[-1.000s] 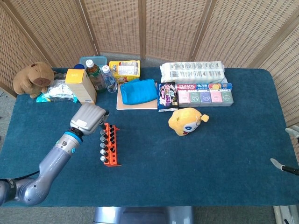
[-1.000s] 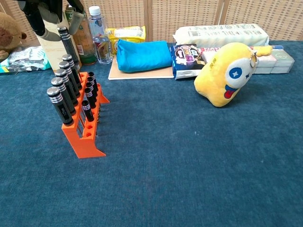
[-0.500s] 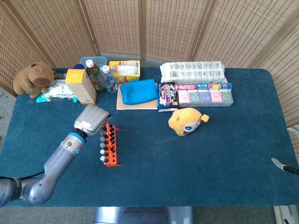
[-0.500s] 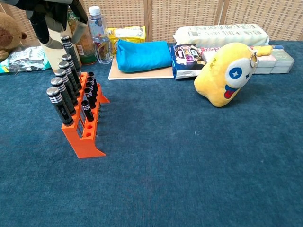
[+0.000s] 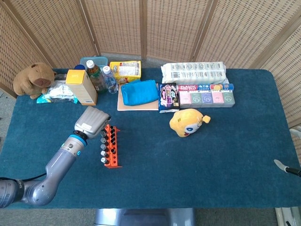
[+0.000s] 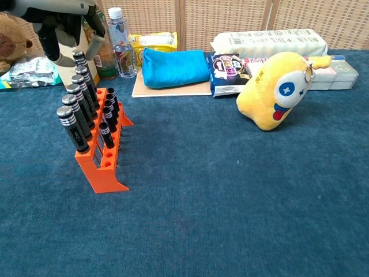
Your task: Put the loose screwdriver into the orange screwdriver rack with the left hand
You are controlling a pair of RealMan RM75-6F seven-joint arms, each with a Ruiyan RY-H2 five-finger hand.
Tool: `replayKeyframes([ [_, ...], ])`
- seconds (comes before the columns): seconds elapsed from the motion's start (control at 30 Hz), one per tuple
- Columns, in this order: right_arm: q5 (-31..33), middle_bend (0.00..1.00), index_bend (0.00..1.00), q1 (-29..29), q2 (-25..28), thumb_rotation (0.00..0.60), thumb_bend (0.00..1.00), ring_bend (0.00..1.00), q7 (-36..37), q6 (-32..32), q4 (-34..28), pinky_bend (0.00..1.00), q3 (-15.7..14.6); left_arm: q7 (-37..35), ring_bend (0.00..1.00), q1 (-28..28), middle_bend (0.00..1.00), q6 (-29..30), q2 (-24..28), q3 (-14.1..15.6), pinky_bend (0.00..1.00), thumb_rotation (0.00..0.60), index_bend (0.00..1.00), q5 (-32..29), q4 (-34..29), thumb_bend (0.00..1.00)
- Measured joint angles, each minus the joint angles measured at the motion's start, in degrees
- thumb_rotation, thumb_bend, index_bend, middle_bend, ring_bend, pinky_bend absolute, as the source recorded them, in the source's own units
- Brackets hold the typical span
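At the left end of the blue worktop (image 5: 211, 155) stood the orange screwdriver rack (image 6: 105, 167), its rows filled with black-handled drivers standing upright. Directly over the rack's far end hung the left robot hand (image 6: 60, 23), its silver back (image 5: 92, 120) turned upward in the head view. From the chest view its dark fingers (image 6: 51, 43) reached down on either side of the rearmost handle, the loose screwdriver (image 6: 80, 59), whose knurled silver cap sat just beneath the palm. That screwdriver stood in line with the others at the back of the rack, upright as they were; whether its tip was seated in a hole I could not tell, as the nearer handles hid it. The fingers seemed to grasp the handle near its top.

Only a sliver of the right robot hand (image 5: 287, 167) showed at the right edge of the head view, well away from the rack, and I could not tell how its fingers lay.

A yellow plush toy (image 6: 277, 92) lay near the middle of the worktop, apart from the rack.
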Motion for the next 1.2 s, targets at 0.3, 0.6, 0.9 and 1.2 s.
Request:
replayKeyframes([
  [0.3, -0.14, 0.11, 0.17, -0.08, 0.13, 0.6, 0.05, 0.08, 0.11, 0.12, -0.16, 0.19, -0.03, 0.49, 1.0, -1.02, 1.0, 0.63, -1.4, 0.73, 1.0, 0.6, 0.56, -0.79, 0.87, 0.34],
  [0.6, -0.3, 0.11, 0.18, -0.1, 0.21, 0.6, 0.05, 0.08, 0.3, 0.12, -0.16, 0.19, -0.08, 1.18, 1.0, -1.52, 1.0, 2.11, -1.14, 1.15, 1.0, 0.6, 0.56, -1.18, 0.2, 0.34],
  [0.9, -0.35, 0.11, 0.17, -0.18, 0.23, 0.6, 0.05, 0.08, 0.21, 0.29, -0.23, 0.2, -0.09, 2.73, 1.0, -2.62, 1.0, 2.47, -0.97, 1.77, 1.0, 0.6, 0.56, -3.64, -0.29, 0.34],
  [1.2, -0.28, 0.11, 0.18, -0.17, 0.25, 0.6, 0.05, 0.08, 0.24, 0.27, -0.19, 0.2, -0.06, 3.59, 1.0, -3.43, 1.0, 3.46, -1.22, 2.08, 1.0, 0.6, 0.43, -5.29, -0.64, 0.33],
])
